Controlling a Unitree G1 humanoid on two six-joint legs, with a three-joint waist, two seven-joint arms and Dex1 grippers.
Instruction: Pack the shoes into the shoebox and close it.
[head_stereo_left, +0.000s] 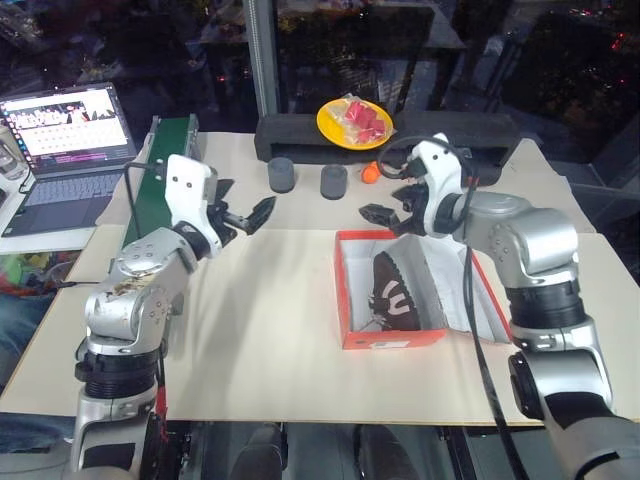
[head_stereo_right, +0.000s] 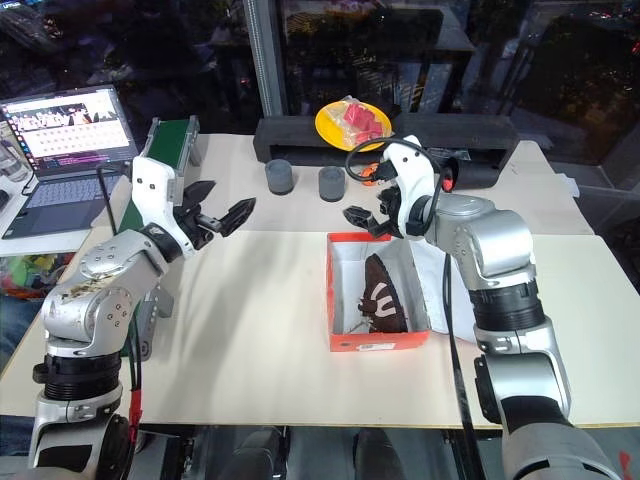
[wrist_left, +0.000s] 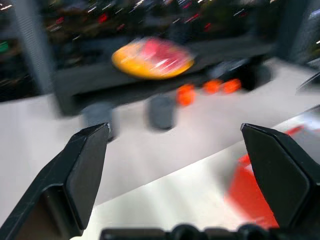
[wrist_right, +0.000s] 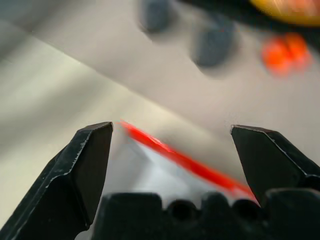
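With one shoe (head_stereo_left: 397, 291) lying inside the open shoebox (head_stereo_left: 392, 340), the right gripper (head_stereo_left: 385, 216) hovered empty above its far end, jaws spread. The left gripper (head_stereo_left: 245, 214), jaws likewise released, hung over bare table (head_stereo_left: 250, 340), probably awaiting the second shoe.

The robot has silver-grey jointed arms, white wrist housings, black two-finger grippers and black cables along its forearms.

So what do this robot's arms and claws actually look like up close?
Both arms are chunky silver-grey metal segments with black ribbed joints. Each wrist is a white block ending in a claw, the left gripper and right gripper, each with two black wedge-shaped fingers. Black cables loop along the right arm.
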